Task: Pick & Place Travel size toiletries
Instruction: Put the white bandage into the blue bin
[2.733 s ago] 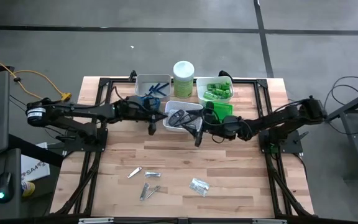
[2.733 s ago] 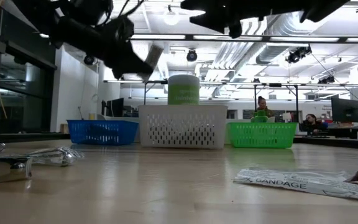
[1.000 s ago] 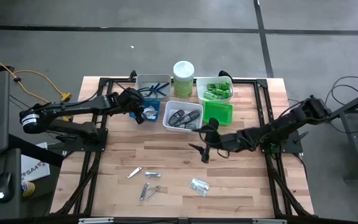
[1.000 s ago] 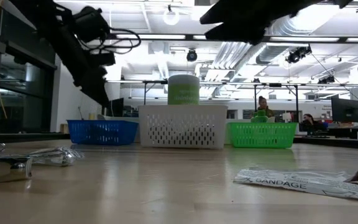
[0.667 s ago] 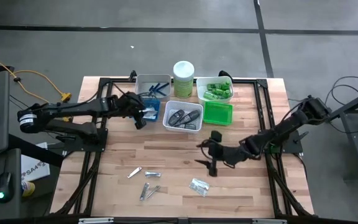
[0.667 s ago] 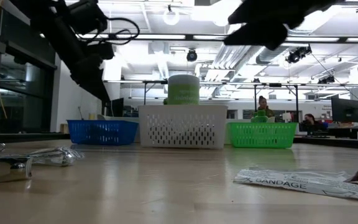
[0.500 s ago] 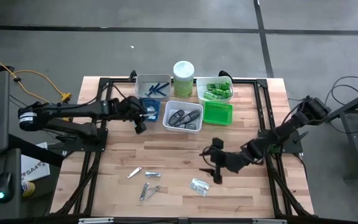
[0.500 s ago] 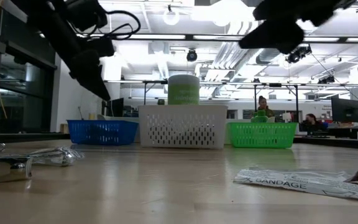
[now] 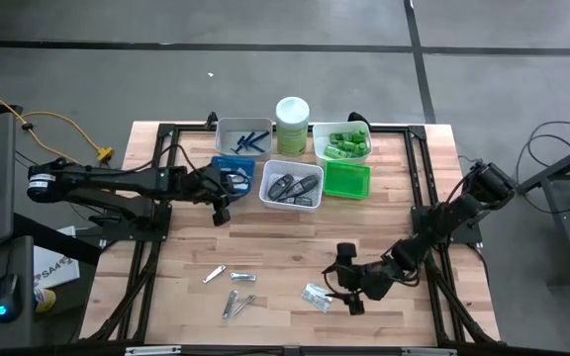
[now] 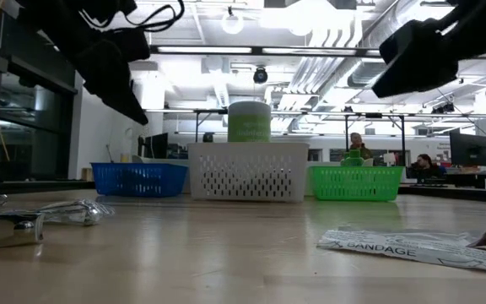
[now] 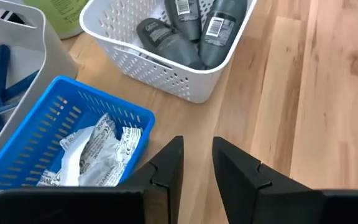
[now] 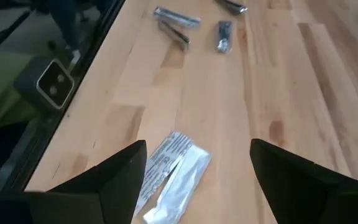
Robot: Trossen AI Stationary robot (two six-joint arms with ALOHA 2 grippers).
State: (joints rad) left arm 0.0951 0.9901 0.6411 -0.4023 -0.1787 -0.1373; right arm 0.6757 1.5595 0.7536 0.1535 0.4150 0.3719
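The clear packet [image 12: 173, 174] is what we're going for, lying flat on the desk [image 9: 295, 247] near the front edge, a bit right of centre. Our right gripper [image 9: 352, 293] hangs just beside and above it, fingers spread wide with the packet sitting between them in the wrist view, nothing grasped, so it looks lined up to drop down and pinch. Since the packet is thin and floppy, we'd guess the fingers need to go right down to the wood.

The silver clippers [image 9: 234, 290] are scattered toward the front-left, still loose.

Along the back edge are the sorting trays: blue tray [image 11: 55, 106] already holding packets, white tray [image 11: 185, 78] with the dark grey cases [image 11: 194, 31], grey tray [image 9: 228, 127] with blue razors [image 9: 252, 139], and the green tubes [image 9: 342, 140] in their own tray.

Our left gripper [image 11: 194, 155] waits just in front of the blue tray, fingers nearly together and empty.
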